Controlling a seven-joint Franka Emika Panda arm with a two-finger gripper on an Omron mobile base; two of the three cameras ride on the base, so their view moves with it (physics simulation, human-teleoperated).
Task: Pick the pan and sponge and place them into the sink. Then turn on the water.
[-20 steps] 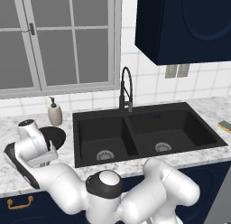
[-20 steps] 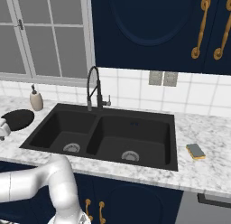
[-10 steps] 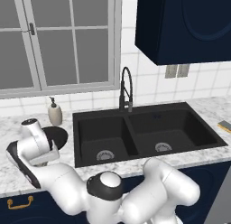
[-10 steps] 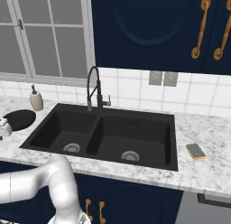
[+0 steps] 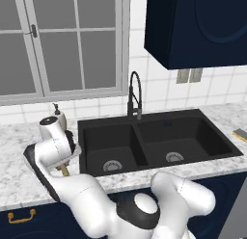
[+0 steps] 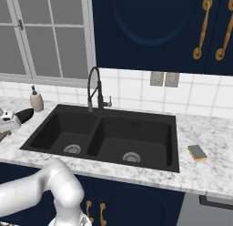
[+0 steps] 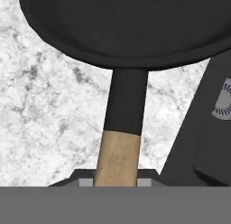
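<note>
The gripper [image 7: 116,182] is seen closed on the wooden handle [image 7: 117,157] of the pan [image 7: 126,29], the handle running straight up from between the jaws in the hand view. Directly ahead of the gripper, the light wood gives way to a black neck, and beyond that the round black pan is spread across the far side of the view. The pan is seen held over the grey-veined marble counter [image 7: 45,110], which lies to one side of the handle. On the other side of the handle, close by, the black edge of the sink [image 7: 198,128] is seen, with part of a metal drain [image 7: 223,101] showing. In the left base view the hand is held low over the counter just beside the sink's left basin [image 5: 108,146]. The sponge [image 6: 197,152] is found well apart from the hand, on the counter past the far side of the sink, and the faucet [image 6: 94,88] stands behind the divider between the basins.
</note>
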